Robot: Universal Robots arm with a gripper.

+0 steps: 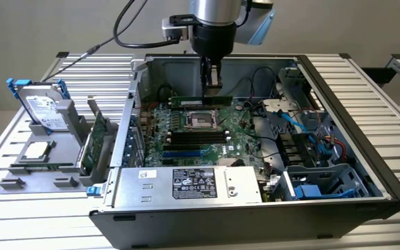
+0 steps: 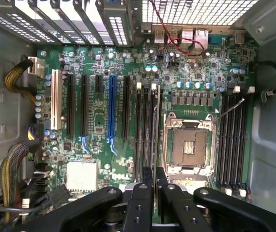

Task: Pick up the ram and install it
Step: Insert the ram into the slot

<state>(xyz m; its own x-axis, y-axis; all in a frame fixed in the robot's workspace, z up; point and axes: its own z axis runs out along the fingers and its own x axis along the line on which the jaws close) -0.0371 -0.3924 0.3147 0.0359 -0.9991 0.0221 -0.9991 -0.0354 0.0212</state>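
Observation:
In the exterior view my gripper [image 1: 212, 83] reaches down into the open computer case [image 1: 366, 135], shut on the ram [image 1: 200, 100]. The ram is a long narrow green stick, held level by its top edge, a little above the motherboard [image 1: 186, 146]. It hangs over the area of the CPU socket [image 1: 201, 120] and the black memory slots [image 1: 196, 136]. In the wrist view the gripper [image 2: 154, 176] has its black fingers [image 2: 144, 195] close together, in line with the long black slots [image 2: 147, 130] beside the socket [image 2: 189, 147]. A second bank of slots [image 2: 232, 140] lies on the socket's other side.
The silver power supply [image 1: 186, 185] fills the case's near edge. Cables and a blue drive cage [image 1: 318, 177] crowd the exterior view's right. Outside the case, at the exterior view's left, a grey holder [image 1: 47, 166] carries a hard drive with blue rails [image 1: 41, 107] and a green expansion card [image 1: 99, 135].

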